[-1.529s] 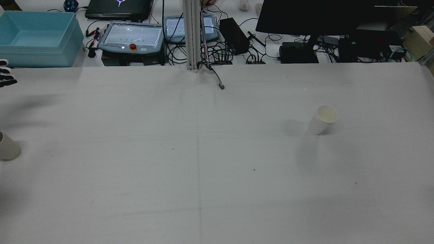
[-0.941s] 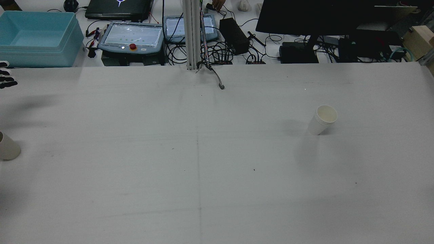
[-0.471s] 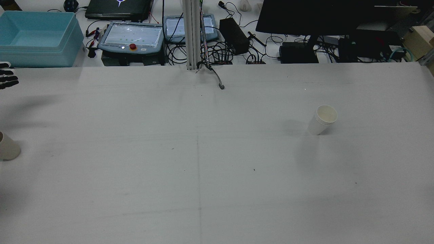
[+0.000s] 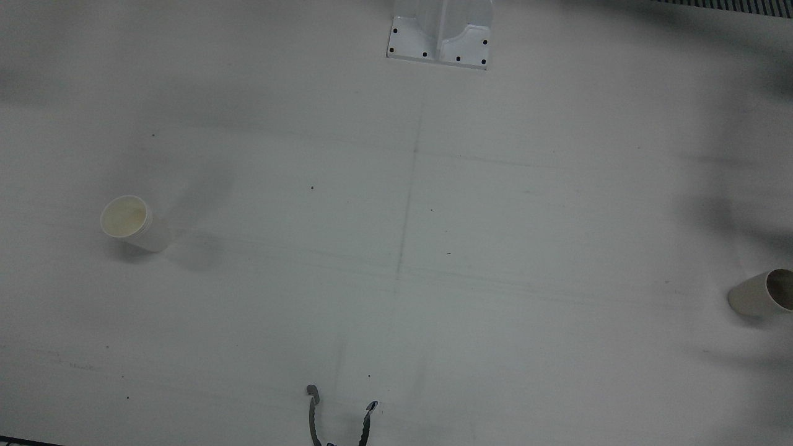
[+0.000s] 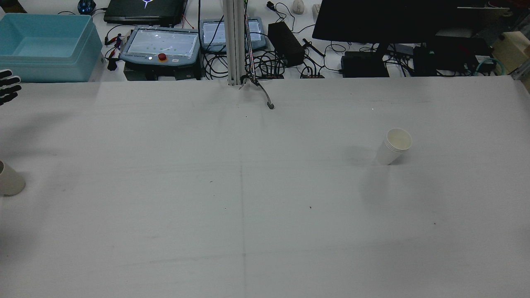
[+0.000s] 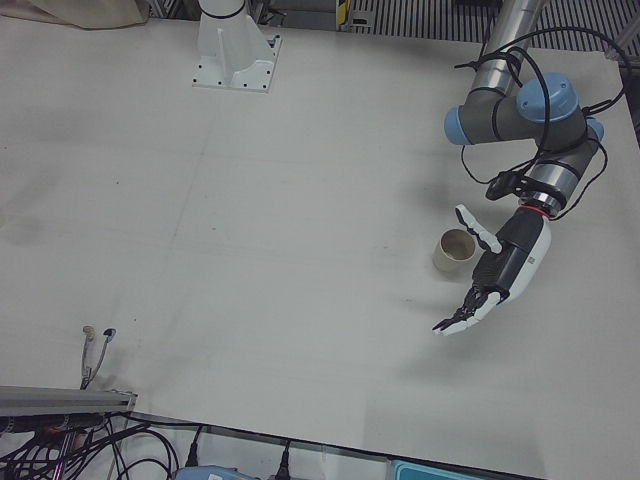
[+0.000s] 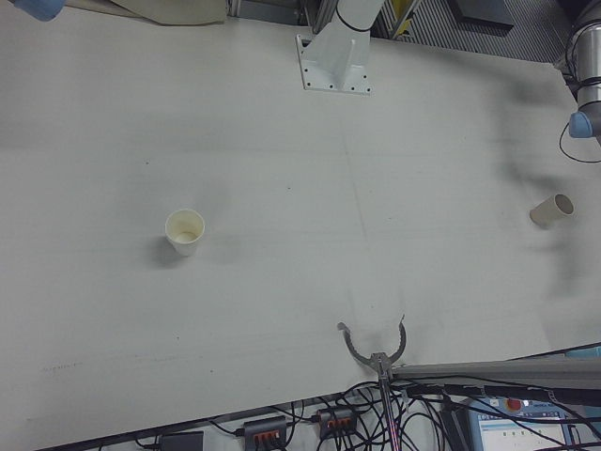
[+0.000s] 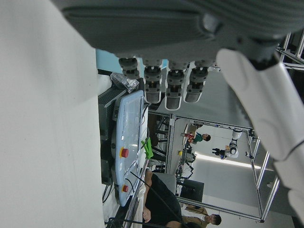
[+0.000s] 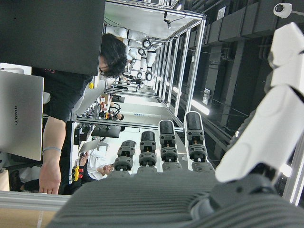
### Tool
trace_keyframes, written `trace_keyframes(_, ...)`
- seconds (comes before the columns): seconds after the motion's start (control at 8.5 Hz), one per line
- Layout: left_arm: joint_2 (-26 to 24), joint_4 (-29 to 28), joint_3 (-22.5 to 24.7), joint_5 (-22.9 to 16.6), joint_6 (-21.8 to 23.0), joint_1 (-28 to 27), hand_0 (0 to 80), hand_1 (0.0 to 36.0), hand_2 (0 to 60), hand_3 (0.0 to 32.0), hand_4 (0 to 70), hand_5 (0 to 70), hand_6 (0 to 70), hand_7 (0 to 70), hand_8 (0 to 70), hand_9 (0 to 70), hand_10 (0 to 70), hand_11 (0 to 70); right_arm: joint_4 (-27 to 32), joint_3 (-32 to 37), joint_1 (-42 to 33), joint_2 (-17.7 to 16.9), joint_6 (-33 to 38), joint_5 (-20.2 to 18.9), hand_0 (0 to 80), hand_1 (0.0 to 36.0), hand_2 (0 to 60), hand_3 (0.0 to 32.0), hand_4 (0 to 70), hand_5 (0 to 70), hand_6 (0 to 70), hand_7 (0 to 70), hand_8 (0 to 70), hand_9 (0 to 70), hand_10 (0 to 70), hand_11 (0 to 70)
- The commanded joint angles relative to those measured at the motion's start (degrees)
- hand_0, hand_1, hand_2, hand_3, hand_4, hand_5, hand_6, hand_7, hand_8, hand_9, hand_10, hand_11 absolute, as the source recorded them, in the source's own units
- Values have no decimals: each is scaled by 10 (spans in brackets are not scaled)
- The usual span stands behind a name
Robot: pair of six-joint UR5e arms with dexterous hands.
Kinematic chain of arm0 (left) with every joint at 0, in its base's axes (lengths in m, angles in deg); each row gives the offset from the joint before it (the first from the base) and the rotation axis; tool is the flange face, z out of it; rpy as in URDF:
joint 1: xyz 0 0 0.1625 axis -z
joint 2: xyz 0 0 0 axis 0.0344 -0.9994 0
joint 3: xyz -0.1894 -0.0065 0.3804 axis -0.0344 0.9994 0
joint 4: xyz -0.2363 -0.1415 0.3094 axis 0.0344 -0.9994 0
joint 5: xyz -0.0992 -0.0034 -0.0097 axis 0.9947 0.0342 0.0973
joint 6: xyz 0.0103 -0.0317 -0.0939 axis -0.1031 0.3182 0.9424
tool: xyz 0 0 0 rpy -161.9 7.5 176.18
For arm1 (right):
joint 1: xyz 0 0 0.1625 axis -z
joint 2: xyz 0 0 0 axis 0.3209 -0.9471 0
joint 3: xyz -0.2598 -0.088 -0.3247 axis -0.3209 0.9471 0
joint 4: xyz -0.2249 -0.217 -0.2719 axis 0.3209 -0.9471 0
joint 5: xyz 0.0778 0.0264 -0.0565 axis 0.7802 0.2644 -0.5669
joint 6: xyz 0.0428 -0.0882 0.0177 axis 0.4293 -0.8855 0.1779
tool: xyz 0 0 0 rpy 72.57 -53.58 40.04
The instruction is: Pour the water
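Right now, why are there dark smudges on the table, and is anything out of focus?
Front view: soft grey shadows fall on the table beside each paper cup. Left hand view: the left hand, close to the lens, is blurred. Rear view: sharp, evenly lit.

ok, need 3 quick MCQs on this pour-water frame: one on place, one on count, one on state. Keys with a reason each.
1. Where is the left hand?
A. right beside the tan cup
B. over the white cups
C. at the pedestal

2. How many places on the table have cups standing?
A. one
B. two
C. four

3. What state is the left hand in?
A. shut on the tan cup
B. open, holding nothing
C. shut on the white cups

Key:
1 A: the left-front view shows the hand next to the tan cup, not clearly touching it.
2 B: the rear view shows the white cups on one side and the tan cup at the far left edge.
3 B: its fingers are spread past the cup, with nothing in them.
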Motion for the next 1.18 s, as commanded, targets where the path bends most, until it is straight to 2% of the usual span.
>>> trace_keyframes(0.0,0,-5,-6,0,-14,8,461,34,0,0,174,157,180,232,143,180,55,85,-4,7,3,-2,4,-1,391,84,175,0,31,217,148,224,124,202,121,184)
trace_keyframes(0.24,1,-4,2,-1,-7,9,435,22,0,0,177,170,227,296,174,211,75,112,-4,7,3,-2,5,-1,401,87,200,0,70,278,206,326,147,236,136,205)
trace_keyframes(0.47,11,-31,4,0,-7,10,455,36,0,0,173,169,211,269,163,200,71,108,-4,14,3,-4,13,-1,401,83,191,0,84,274,203,349,146,240,130,196)
trace_keyframes(0.59,3,-11,-7,0,-7,8,458,40,0,0,181,165,200,248,150,178,55,85,-4,17,6,0,14,-1,396,79,186,0,92,267,200,334,148,238,127,192)
trace_keyframes(0.71,-33,19,4,0,-7,8,459,38,0,0,186,163,195,236,143,167,48,74,-2,17,5,2,16,-1,396,78,184,0,93,270,202,332,151,241,127,192)
trace_keyframes(0.82,-37,52,59,-1,-7,7,461,33,0,0,201,192,238,295,176,212,65,99,0,20,7,3,16,-2,401,82,186,0,88,278,203,337,150,241,125,189)
trace_keyframes(0.94,-32,60,83,-2,-8,6,458,28,0,0,199,196,230,298,175,214,62,93,0,20,7,4,16,-2,401,83,172,0,70,259,173,290,133,215,106,162)
trace_keyframes(1.06,-19,46,80,-1,-7,9,456,28,0,0,206,213,237,307,177,224,77,115,0,22,6,14,15,-3,401,86,180,0,69,260,173,287,134,218,109,165)
